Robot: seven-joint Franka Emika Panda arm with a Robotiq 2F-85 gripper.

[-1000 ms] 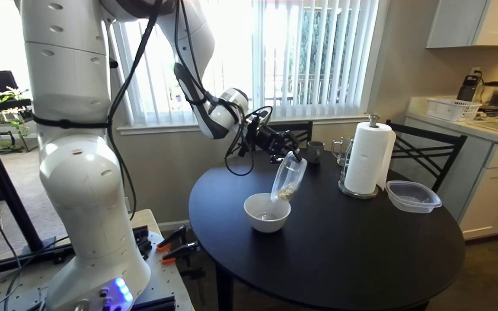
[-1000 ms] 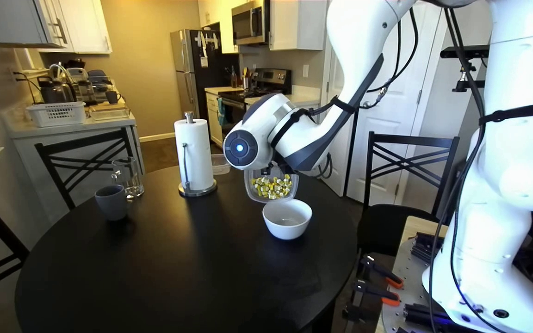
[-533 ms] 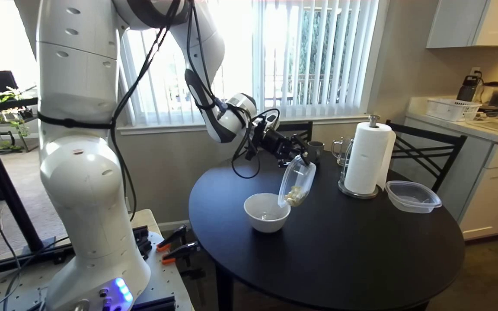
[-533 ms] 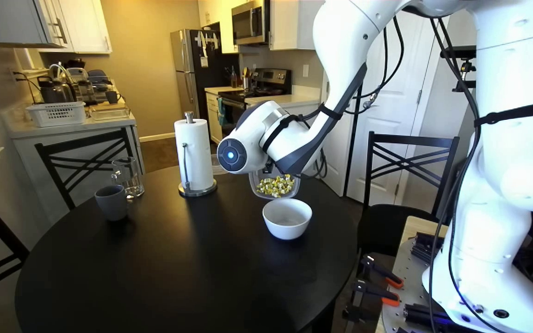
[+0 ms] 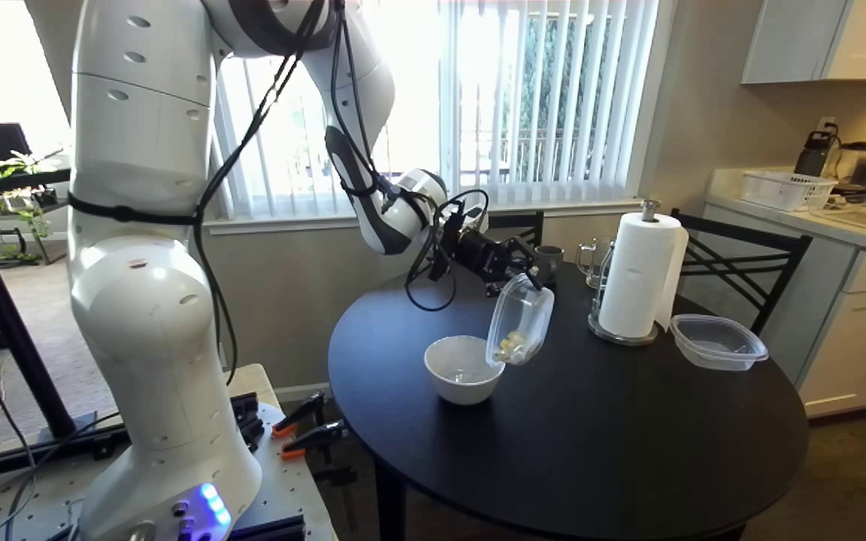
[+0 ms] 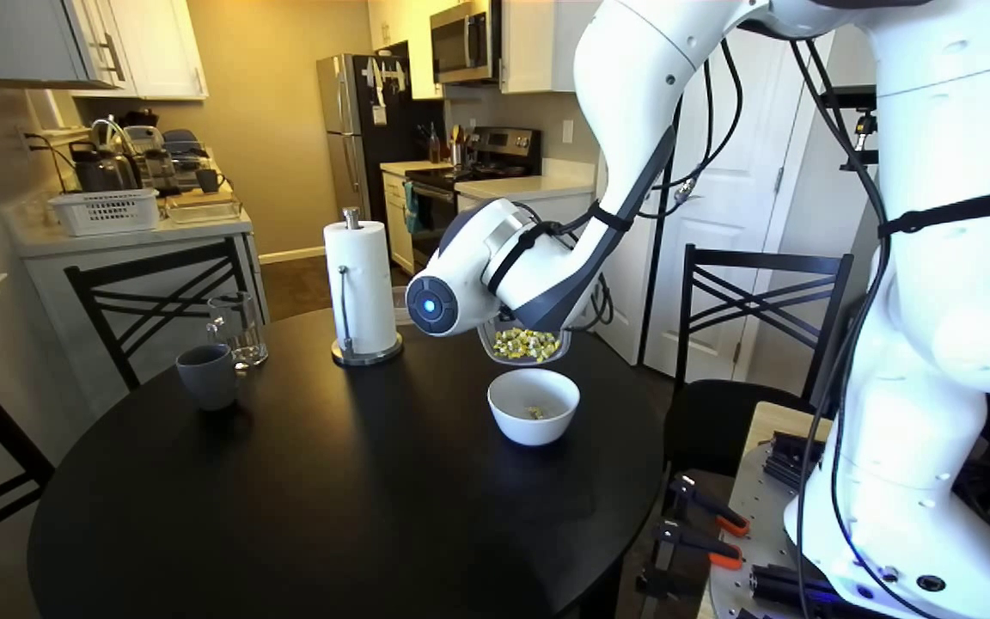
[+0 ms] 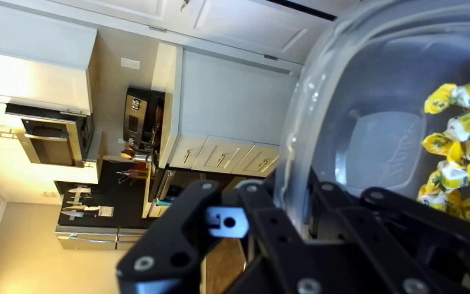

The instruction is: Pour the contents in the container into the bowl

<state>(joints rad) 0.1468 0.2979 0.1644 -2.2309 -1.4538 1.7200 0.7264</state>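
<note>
The container, a see-through dish (image 5: 529,315), is steeply tilted in the air, its lower edge at the rim of the white bowl (image 5: 463,385). My gripper (image 5: 529,276) is shut on its upper rim; the wrist view shows the fingers (image 7: 290,198) on both sides of the dish wall (image 7: 382,151). The contents, yellow-and-white wrapped pieces (image 7: 469,155), are heaped at the dish's low side; they also show in an exterior view (image 6: 527,345). A small bit lies inside the bowl (image 6: 529,432) there. The bowl stands upright on the table and is out of the wrist view.
A paper towel roll (image 5: 636,278) stands on the round dark table (image 5: 591,451), with a larger clear tub (image 5: 717,349) beyond it. A grey mug (image 6: 207,378) and a glass mug (image 6: 243,331) stand near the window side. Chairs surround the table.
The gripper and dish have moved away from the robot base, with the dish tilted more. A small bit now shows in the bowl, which looked empty before.
</note>
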